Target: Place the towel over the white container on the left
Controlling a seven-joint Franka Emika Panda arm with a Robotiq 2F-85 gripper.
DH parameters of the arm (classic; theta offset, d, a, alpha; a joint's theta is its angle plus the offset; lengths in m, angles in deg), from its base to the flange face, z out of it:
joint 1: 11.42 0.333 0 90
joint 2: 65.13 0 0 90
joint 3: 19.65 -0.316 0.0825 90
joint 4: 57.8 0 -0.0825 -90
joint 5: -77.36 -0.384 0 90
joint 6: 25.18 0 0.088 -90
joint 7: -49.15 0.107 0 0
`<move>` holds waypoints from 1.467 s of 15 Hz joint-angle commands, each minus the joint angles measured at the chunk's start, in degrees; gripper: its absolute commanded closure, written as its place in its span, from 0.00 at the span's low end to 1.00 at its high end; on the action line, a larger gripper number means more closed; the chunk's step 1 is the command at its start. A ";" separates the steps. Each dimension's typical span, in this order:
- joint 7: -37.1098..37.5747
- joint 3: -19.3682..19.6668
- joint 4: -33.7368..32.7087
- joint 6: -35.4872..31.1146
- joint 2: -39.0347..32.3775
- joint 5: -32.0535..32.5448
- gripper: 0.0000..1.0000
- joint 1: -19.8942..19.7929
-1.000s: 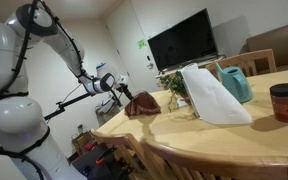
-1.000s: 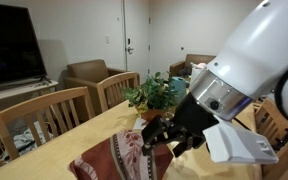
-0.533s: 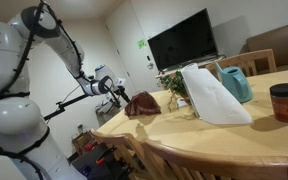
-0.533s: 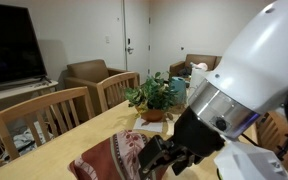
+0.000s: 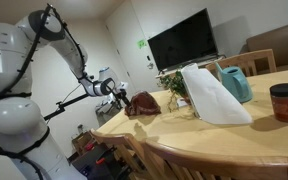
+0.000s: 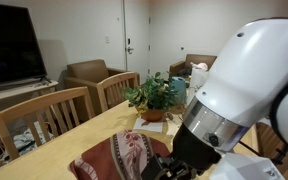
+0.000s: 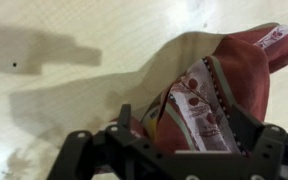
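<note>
The towel is a dark red patterned cloth, bunched on the near end of the wooden table. It also shows in an exterior view and in the wrist view. My gripper is at the towel's edge, low over the table. In the wrist view its two fingers stand wide apart with a fold of towel between them, so it is open. The tall white container stands further along the table, apart from the towel.
A potted plant stands between towel and container. A teal pitcher and a red jar sit beyond. Wooden chairs line the table's side. A TV stands behind.
My arm has come lower and closer over the towel, and the fingers now straddle its fold. The towel has not moved.
</note>
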 commanded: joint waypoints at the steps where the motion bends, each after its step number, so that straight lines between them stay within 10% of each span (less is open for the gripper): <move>1: -2.01 1.28 -3.76 4.51 -2.52 -1.36 0.00 1.31; 6: 2.45 9.14 -7.81 11.13 -6.03 0.96 0.00 6.97; 22: 0.07 8.43 -8.41 11.28 -7.89 0.15 0.00 5.65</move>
